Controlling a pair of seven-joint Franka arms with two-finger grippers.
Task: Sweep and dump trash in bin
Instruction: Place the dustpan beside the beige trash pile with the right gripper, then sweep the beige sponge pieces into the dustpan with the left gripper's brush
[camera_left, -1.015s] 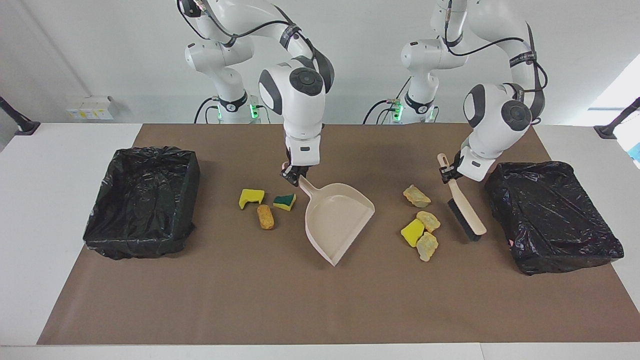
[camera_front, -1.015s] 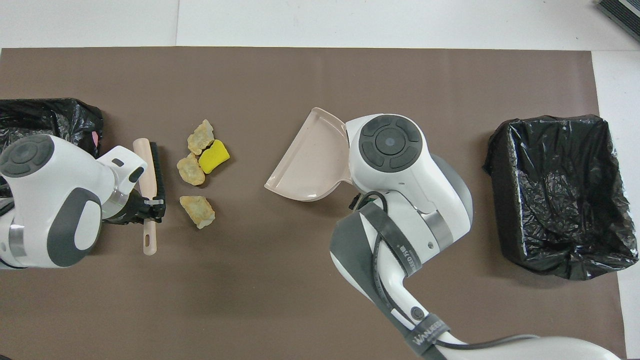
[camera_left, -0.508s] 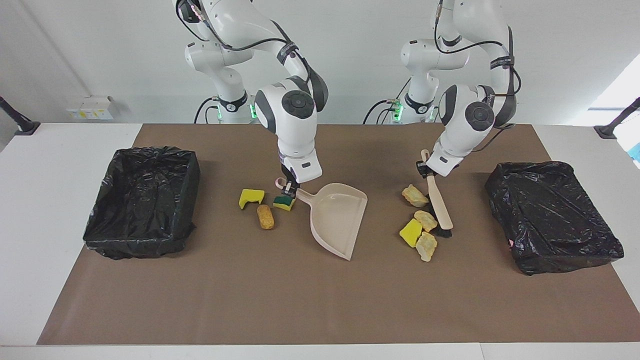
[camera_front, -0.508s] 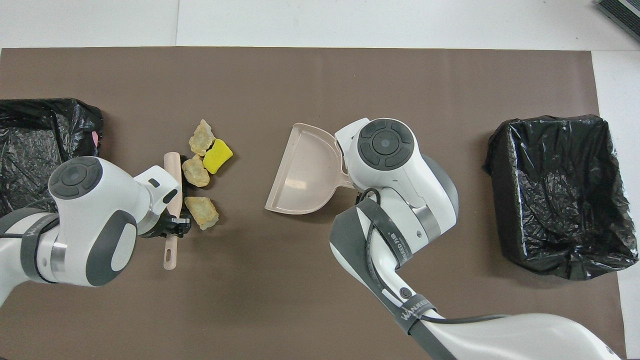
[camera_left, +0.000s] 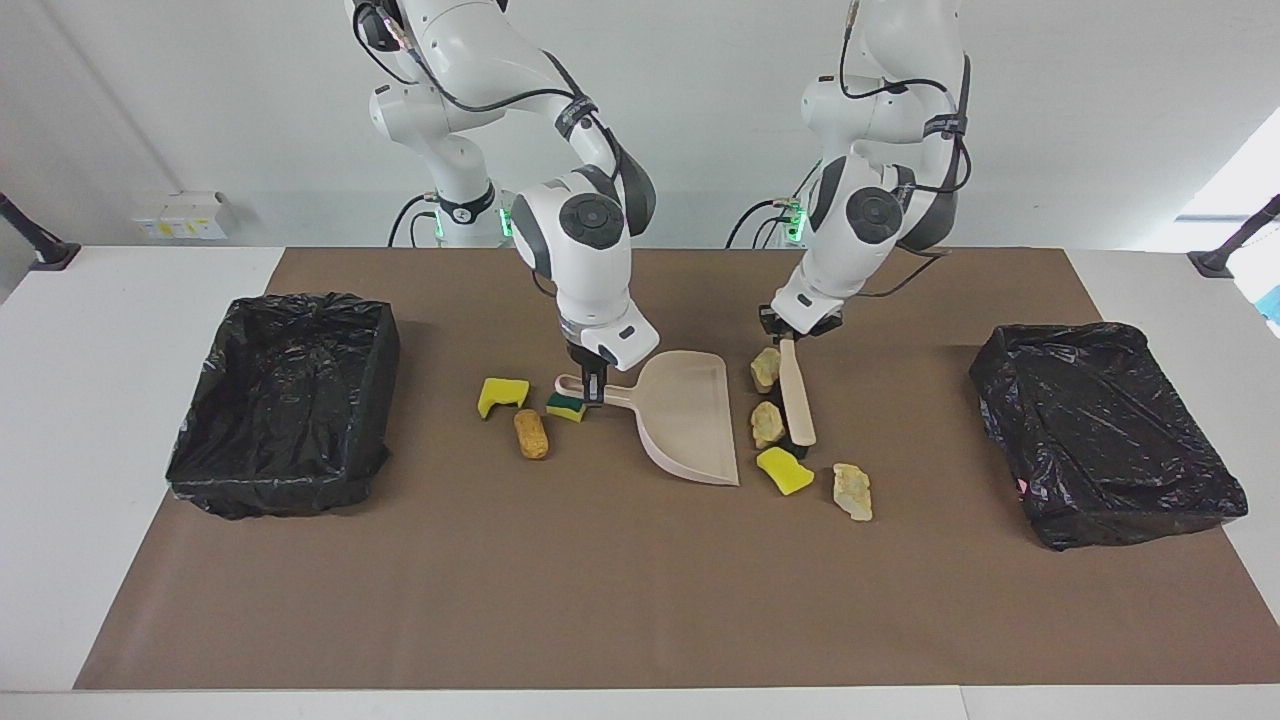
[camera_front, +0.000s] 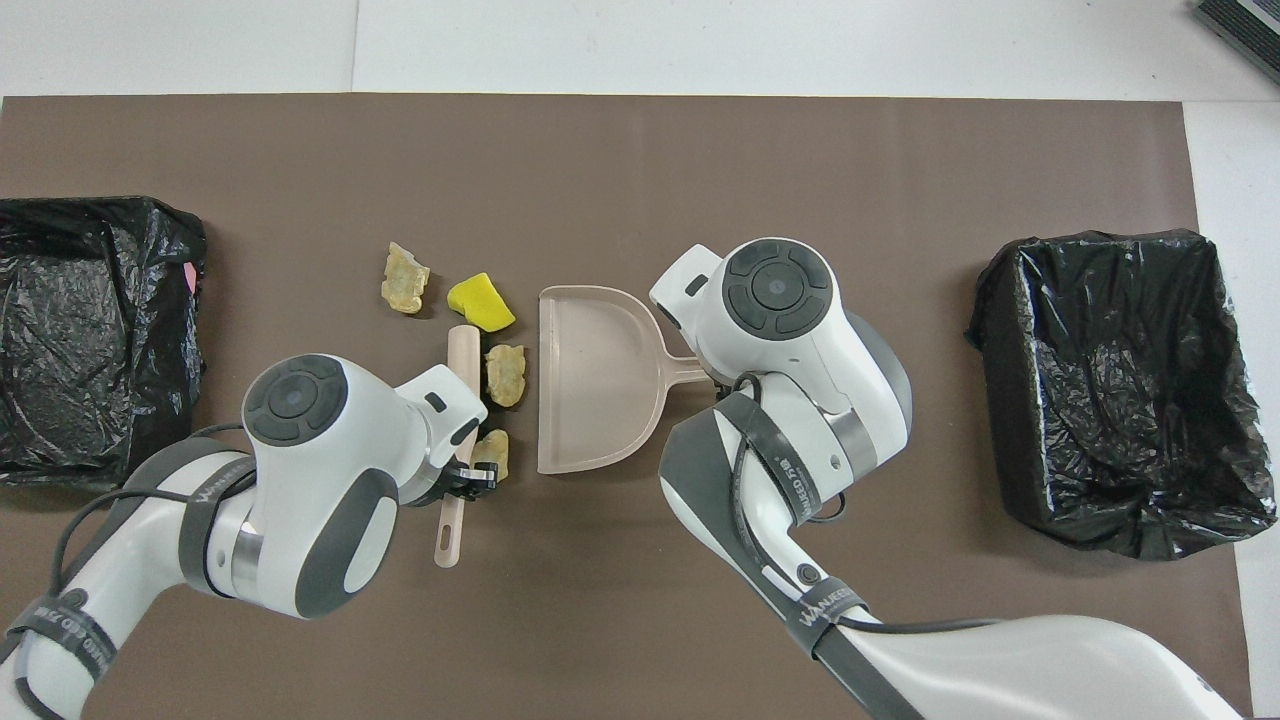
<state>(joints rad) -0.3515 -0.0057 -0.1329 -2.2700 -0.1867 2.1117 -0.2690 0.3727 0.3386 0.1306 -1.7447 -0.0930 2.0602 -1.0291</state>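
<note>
Clock directions are read from above, twelve pointing away from the robots and three toward the right arm's end of the surface. The left fingers (camera_left: 793, 333) are pinched on the handle of the brush (camera_left: 797, 395), which slants down so that its black bristles meet the brown mat. Four scraps of the trash lie around it. One tan chunk (camera_left: 765, 368) sits just at two o'clock of the left fingers, beside the handle. A second chunk (camera_left: 767, 423) is at one o'clock, between the brush and the dustpan (camera_left: 690, 420). A yellow sponge (camera_left: 785, 472) lies at twelve, just off the brush's tip. A third chunk (camera_left: 853, 491) lies apart at eleven o'clock. The dustpan rests at three o'clock of the brush, its open lip facing the brush. The right fingers (camera_left: 594, 388) are clamped on its handle. A green-and-yellow sponge (camera_left: 567, 405) lies just at two o'clock of the right fingers, beside the handle. A brown chunk (camera_left: 531, 434) lies farther out along the same line, and a yellow piece (camera_left: 500, 395) lies at three. One black-lined bin (camera_left: 1105, 430) stands at the nine o'clock end, and another bin (camera_left: 285, 400) at the three o'clock end.
</note>
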